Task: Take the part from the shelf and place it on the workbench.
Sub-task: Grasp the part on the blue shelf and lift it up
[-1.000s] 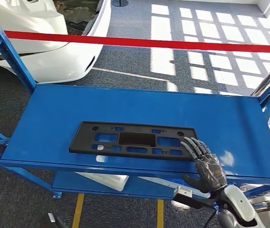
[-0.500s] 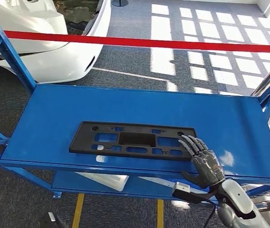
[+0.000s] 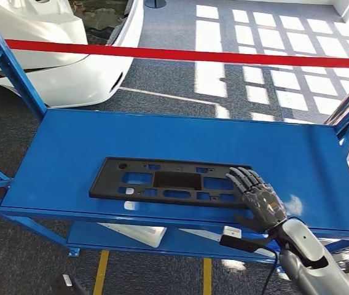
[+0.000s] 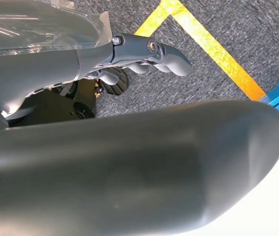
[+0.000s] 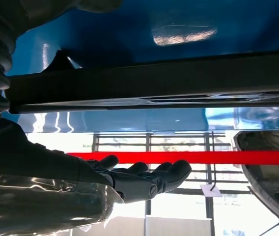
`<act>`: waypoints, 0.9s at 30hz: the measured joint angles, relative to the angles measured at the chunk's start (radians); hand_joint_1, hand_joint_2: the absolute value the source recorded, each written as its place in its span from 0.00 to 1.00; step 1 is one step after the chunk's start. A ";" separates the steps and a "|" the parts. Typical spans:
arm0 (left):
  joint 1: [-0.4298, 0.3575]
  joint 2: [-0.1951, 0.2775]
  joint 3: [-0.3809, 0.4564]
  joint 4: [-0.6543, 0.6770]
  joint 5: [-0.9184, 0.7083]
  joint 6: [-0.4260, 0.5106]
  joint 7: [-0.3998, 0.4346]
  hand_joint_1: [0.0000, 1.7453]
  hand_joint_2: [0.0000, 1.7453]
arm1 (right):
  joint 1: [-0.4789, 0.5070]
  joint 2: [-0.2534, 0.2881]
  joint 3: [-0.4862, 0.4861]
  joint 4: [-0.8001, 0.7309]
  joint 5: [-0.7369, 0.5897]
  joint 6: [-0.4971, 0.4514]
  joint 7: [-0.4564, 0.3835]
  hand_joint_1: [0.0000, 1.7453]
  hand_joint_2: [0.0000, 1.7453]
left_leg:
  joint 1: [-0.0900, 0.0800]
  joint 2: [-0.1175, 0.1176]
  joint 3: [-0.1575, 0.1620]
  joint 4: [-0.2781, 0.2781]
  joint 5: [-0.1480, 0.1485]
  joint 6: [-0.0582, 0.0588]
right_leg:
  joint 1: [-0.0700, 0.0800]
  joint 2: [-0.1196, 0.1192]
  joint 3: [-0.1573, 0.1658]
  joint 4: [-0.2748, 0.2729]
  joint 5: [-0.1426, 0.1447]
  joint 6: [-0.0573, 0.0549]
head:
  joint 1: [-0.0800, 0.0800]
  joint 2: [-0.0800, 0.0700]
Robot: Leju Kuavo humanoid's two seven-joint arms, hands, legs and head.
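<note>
Black and flat, the plastic license plate bracket point(image 3: 170, 181) lies on the blue shelf point(image 3: 70, 153), near its front edge and roughly midway along it. The right hand point(image 3: 256, 196) sits at the bracket's right end, fingers spread and laid over that end without closing on it; whether the thumb has got under the rim cannot be told. The left hand point(image 4: 145, 51) hangs low beside the shelf over grey carpet and a yellow floor line point(image 4: 212, 46), fingers loosely extended with nothing in them. Judged from this, the grasp is not yet made. The bracket is long and thin, so a hold on one end alone could let the far end sag, swing or drag on the shelf, and fingers pressing flat may simply push it away from the shelf's front edge.
</note>
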 joint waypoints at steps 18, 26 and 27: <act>-0.004 -0.001 -0.023 0.000 0.000 -0.001 0.012 0.00 0.00 | -0.075 0.063 0.063 0.096 0.058 -0.069 0.060 0.00 1.00 | 0.000 0.000 0.000 0.000 0.000 0.000 | 0.000 0.000 0.000 0.001 0.000 0.000 | 0.000 0.000; -0.003 -0.001 -0.023 0.000 0.000 -0.001 0.012 0.00 0.00 | -0.098 0.105 0.081 0.104 0.056 -0.090 0.062 0.00 1.00 | 0.000 0.000 0.000 0.000 0.000 0.000 | 0.000 0.000 0.000 0.001 0.000 0.000 | 0.000 0.000; -0.003 -0.001 -0.023 0.000 0.000 -0.001 0.012 0.00 0.00 | -0.101 0.109 0.082 0.104 0.056 -0.090 0.062 0.00 1.00 | 0.000 0.000 0.000 0.000 0.000 0.000 | 0.000 0.000 0.000 0.002 0.000 0.000 | 0.000 0.000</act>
